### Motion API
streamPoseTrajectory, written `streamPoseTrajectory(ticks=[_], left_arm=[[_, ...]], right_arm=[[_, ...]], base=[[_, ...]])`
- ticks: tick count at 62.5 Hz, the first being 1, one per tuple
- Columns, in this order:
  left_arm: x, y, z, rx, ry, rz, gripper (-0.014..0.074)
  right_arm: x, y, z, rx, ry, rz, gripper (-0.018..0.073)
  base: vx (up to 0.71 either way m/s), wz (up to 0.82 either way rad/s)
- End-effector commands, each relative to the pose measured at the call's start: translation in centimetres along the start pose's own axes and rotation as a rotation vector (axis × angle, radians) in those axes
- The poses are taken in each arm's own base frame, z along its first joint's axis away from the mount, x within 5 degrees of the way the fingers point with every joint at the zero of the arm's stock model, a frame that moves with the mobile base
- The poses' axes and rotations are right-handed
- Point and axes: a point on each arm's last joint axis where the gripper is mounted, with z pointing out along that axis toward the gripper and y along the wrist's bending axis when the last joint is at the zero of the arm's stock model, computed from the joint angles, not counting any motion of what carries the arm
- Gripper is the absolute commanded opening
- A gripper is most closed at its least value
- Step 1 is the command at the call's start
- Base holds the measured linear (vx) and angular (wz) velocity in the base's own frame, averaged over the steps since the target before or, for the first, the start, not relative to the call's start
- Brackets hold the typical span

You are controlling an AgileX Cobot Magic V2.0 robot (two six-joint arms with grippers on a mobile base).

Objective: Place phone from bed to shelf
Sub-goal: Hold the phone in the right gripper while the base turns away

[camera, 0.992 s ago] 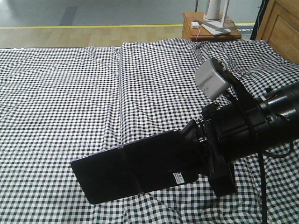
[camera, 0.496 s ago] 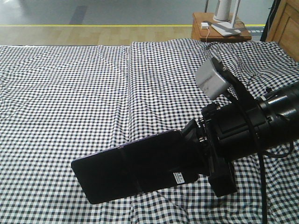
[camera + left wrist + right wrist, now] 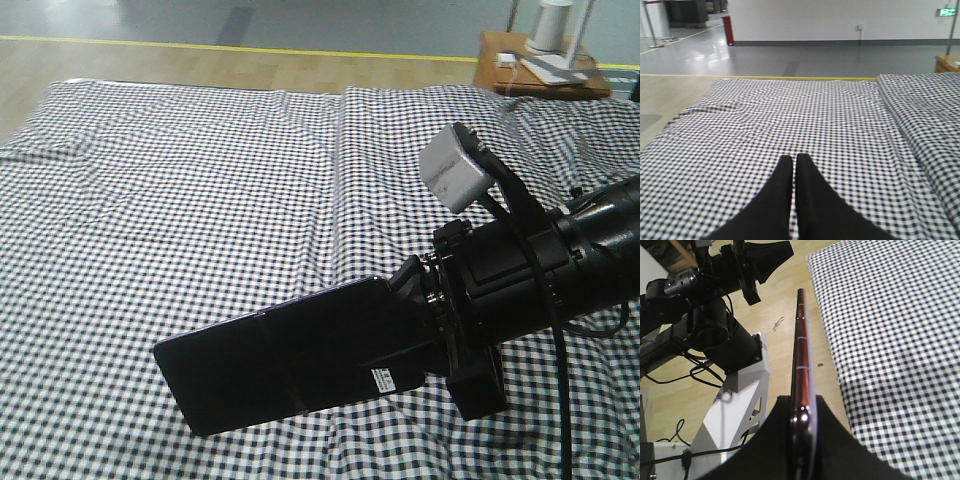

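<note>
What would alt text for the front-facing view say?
The robot's right gripper holds a glossy black phone above a bed with a black-and-white checked sheet. A small wooden table stands beyond its far corner.

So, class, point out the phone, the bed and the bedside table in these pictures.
phone [image 3: 270,365], front-facing view, middle of its black face.
bed [image 3: 180,200], front-facing view, bare checked sheet.
bedside table [image 3: 520,85], front-facing view, front edge of its top.
</note>
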Motion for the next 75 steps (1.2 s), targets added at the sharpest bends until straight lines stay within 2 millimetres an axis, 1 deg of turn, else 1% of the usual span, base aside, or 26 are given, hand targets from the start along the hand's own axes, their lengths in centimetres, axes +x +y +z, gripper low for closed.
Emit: streamPoseTrajectory(ticks=[1,75], left_arm=[[-0.5,0.01,-0.03,0.0,-0.075,-0.009,0.0001],[-0.5,0.01,-0.03,0.0,-0.075,-0.009,0.0001]], right_arm=[[-1.06,1.86,-0.9,-0.089,-0.065,-0.016,-0.0002],[-1.06,1.86,-0.9,-0.089,-0.065,-0.016,-0.0002]], base=[[-0.08,0.35],[-0.12,0.45]])
